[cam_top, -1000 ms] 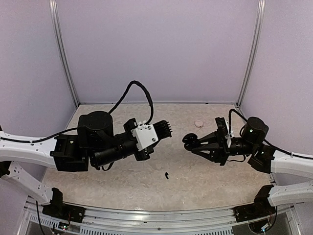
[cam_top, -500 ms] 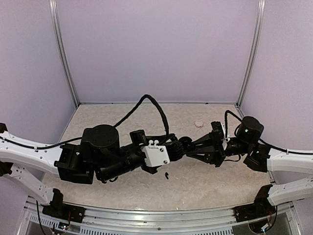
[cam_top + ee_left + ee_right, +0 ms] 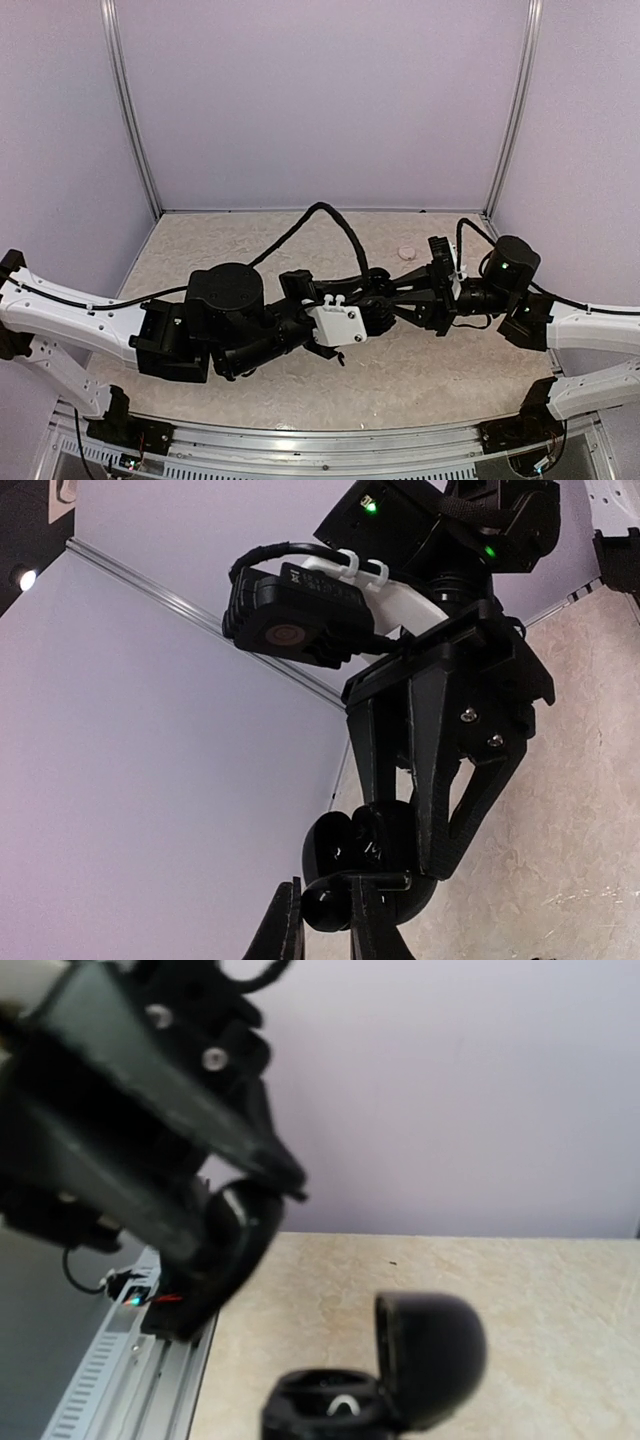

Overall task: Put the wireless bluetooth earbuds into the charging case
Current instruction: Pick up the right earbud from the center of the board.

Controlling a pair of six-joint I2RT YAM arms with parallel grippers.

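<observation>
Meeting tip to tip above the surface (image 3: 440, 370), the left end effector (image 3: 366, 312) and the right end effector (image 3: 392, 298) mark the insertion step. From overhead the dark parts between them merge. A pale pink round object (image 3: 406, 252) lies beyond the right end effector.

Left wrist view: the right end effector is pressed together on the charging case (image 3: 345, 865), which hangs open just ahead of the left fingers (image 3: 284, 932). These stand close, with a narrow gap, and whether a bud is pinched there I cannot tell.

Right wrist view: the case sits at that end effector's tips with its lid (image 3: 430, 1360) tipped up and a pale mark in the base. The left end effector is blurred, just above and to the left.

Next, I judge, comes a fine approach of the left tips to the open well, stem aligned, then release.
</observation>
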